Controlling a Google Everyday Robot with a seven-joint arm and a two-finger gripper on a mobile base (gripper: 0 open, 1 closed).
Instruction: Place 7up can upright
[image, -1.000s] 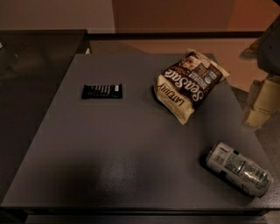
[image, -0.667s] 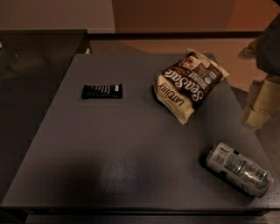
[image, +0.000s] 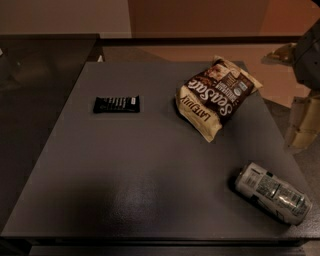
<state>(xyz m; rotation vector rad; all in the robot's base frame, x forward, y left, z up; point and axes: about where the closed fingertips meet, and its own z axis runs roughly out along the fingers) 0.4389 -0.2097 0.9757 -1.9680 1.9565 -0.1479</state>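
Note:
The 7up can (image: 272, 192) lies on its side near the front right corner of the dark grey table (image: 130, 170). It is silvery-white with green and dark print, and its long axis runs from upper left to lower right. My gripper (image: 302, 125) is at the right edge of the view, beyond the table's right side, above and to the right of the can. It is apart from the can and holds nothing that I can see.
A brown-and-cream snack bag (image: 217, 97) lies at the back right of the table. A flat black wrapped bar (image: 116, 104) lies at the middle left. A second dark surface (image: 40, 65) adjoins the table at the far left. The floor beyond is tan.

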